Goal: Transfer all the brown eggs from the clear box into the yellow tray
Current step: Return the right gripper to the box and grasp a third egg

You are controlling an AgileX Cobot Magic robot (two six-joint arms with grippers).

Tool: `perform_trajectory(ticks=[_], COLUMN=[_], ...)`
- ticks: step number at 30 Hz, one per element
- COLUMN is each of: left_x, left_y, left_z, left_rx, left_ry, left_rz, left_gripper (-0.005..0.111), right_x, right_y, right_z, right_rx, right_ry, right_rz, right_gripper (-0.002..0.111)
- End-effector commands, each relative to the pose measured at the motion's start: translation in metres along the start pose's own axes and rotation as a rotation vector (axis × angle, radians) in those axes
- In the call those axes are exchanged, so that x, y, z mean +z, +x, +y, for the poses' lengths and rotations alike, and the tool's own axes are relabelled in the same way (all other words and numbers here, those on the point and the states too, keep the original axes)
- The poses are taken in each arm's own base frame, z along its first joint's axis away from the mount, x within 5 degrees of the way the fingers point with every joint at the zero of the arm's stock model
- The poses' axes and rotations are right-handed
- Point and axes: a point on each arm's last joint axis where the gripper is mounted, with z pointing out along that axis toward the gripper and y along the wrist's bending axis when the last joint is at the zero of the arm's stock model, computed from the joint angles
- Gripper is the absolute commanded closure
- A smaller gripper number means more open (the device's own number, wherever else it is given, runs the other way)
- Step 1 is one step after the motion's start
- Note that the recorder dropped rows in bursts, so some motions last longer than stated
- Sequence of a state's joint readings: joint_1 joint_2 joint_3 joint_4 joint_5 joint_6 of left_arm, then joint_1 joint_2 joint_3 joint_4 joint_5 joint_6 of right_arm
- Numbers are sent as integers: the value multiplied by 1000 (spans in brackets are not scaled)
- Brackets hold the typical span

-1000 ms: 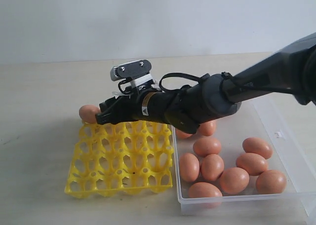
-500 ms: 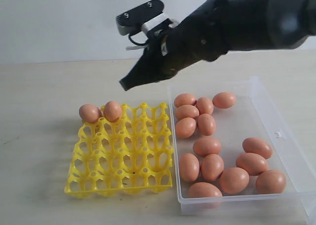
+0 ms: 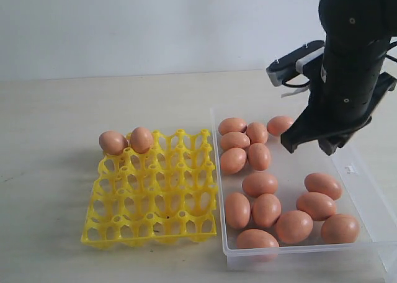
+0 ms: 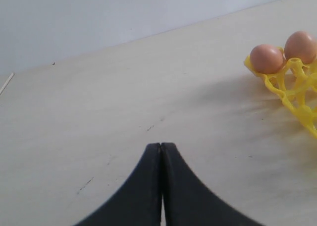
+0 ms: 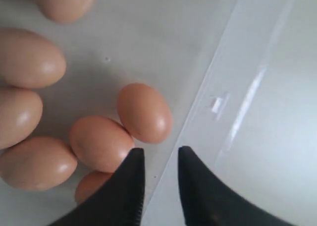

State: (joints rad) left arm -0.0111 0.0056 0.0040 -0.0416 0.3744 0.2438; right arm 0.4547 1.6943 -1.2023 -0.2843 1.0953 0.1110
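My right fingers [image 3: 308, 146], a little open and empty, hang over the clear box [image 3: 298, 256]; the closest brown egg [image 3: 322, 185] lies just nearer, long axis across; left fingers [image 4: 161, 154] are closed, well apart

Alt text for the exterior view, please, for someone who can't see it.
The right gripper hangs, jaws empty, over a clear box holding fourteen brown eggs. To the box's left, a yellow tray holds two eggs side by side in its far row, at the left end; both sit on a pale table.
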Motion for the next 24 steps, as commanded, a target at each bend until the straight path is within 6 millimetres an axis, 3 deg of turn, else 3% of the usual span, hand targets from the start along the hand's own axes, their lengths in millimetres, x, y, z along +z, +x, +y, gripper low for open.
perform_trajectory(ticks=[1,4,10,16,18,20,24], left_x=[-1,-1,-1,-1,-1,-1,-1], left_y=[-2,-2,-2,-2,-2,-2,-2], left_z=[0,0,0,0,0,0,0], left_rx=[-15,-15,-15,-15,-15,-15,-15], left_ry=[-1,-1,-1,-1,-1,-1,-1], left_rz=[-21,-21,-21,-21,-21,-21,-21], left_gripper=[107,107,107,107,107,107,107], right_x=[17,32,78,105,104,101,78], right_y=[-4,-9,-17,-20,-21,-21,-25], right_z=[7,9,15,10,11,11,10], right_rx=[-86,-108,-200,-213,-206,-191,-137], right_ry=[-40,-28,20,34,25,12,-28], right_rz=[25,41,127,155,148,140,23], right_gripper=[59,51,52,52,70,104,108])
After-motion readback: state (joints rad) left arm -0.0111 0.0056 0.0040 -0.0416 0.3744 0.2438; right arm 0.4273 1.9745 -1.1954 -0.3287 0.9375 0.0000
